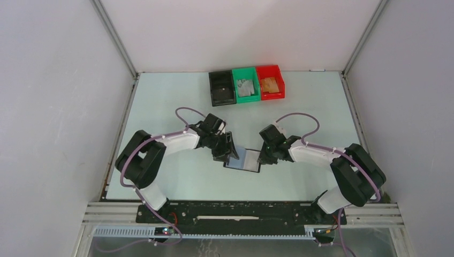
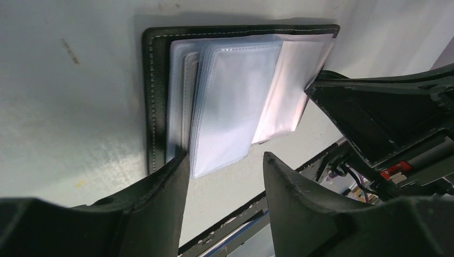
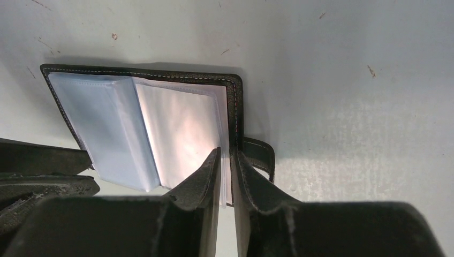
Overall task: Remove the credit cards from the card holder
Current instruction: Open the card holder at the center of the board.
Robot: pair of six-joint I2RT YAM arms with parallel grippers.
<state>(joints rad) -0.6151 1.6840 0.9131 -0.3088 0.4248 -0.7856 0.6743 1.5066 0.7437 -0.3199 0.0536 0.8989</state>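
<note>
The card holder (image 1: 243, 159) lies open on the table between my grippers, with its black stitched cover (image 2: 150, 96) underneath and clear plastic sleeves (image 2: 230, 101) fanned on top. No card shows in the sleeves. My left gripper (image 2: 225, 158) is open at the holder's left end, one finger over the cover's edge. My right gripper (image 3: 226, 152) is shut on the holder's right cover edge (image 3: 236, 107), beside the strap tab (image 3: 263, 155). Grey-silver credit cards (image 1: 246, 87) lie in the green bin and orange-tan ones (image 1: 269, 84) in the red bin.
A black bin (image 1: 221, 88), a green bin (image 1: 239, 74) and a red bin (image 1: 277, 71) stand side by side at the back of the table. White walls close in the left, right and back. The arm bases sit at the near edge.
</note>
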